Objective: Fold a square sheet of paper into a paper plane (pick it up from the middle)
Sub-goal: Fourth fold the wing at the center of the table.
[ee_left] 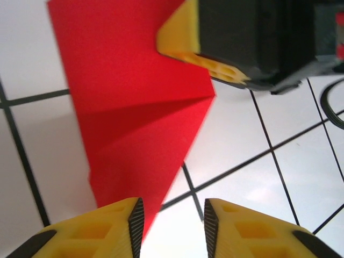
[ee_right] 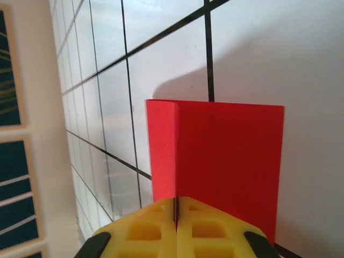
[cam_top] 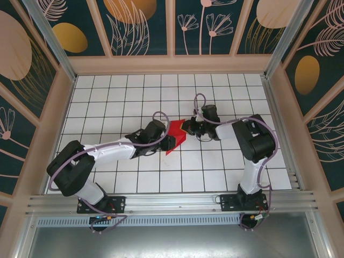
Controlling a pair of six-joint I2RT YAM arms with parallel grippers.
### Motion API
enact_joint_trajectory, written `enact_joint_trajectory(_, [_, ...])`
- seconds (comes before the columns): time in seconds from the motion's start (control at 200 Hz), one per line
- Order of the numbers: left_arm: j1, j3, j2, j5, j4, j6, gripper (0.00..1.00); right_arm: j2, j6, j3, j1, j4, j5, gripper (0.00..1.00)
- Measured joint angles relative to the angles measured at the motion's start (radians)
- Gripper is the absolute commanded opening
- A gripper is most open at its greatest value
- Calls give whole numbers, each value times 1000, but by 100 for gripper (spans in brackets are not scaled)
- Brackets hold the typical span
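Observation:
The square sheet of paper (cam_top: 176,132) is bright red and folded into a layered, pointed shape, lying mid-table between my two grippers. My right gripper (ee_right: 176,200) is shut on a raised fold of the sheet (ee_right: 226,161), which stands up along a crease. In the top view the right gripper (cam_top: 188,128) holds the paper's right edge. My left gripper (ee_left: 173,226) is open over the white tiles, and the paper's narrow lower point (ee_left: 134,113) runs beside its left finger (ee_left: 115,228). From above, the left gripper (cam_top: 170,143) sits at the paper's lower left.
The right gripper's yellow finger and black body (ee_left: 242,37) lie close ahead of my left gripper. The white gridded table (cam_top: 134,91) is walled by wooden panels on three sides. Both arms reach in toward the centre.

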Motion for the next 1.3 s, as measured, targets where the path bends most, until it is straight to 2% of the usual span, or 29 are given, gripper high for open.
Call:
enact_joint_trajectory(0.095, [-18, -18, -16, -37, 11, -5, 51, -17, 75, -65, 11, 61, 27, 5])
enact_joint_trajectory(0.21, [-18, -33, -21, -43, 23, 17, 53, -52, 155, -128, 47, 93, 83, 5])
enact_joint_trajectory(0.375, [-19, -68, -26, -31, 33, 61, 61, -114, 213, -143, 97, 109, 142, 20])
enact_joint_trajectory(0.56, [-41, -79, -34, -45, 34, 66, 62, -129, 220, -143, 101, 108, 152, 26])
enact_joint_trajectory(0.685, [-88, -69, -17, -110, 24, 46, 62, -129, 207, -136, 100, 98, 132, 28])
enact_joint_trajectory(0.956, [-142, -45, 46, -243, 5, -45, 62, -129, 148, -89, 95, 44, 94, 27])
enact_joint_trajectory(1.301, [-150, -23, 102, -294, 6, -90, 58, -130, 122, -76, 88, 16, 45, 23])
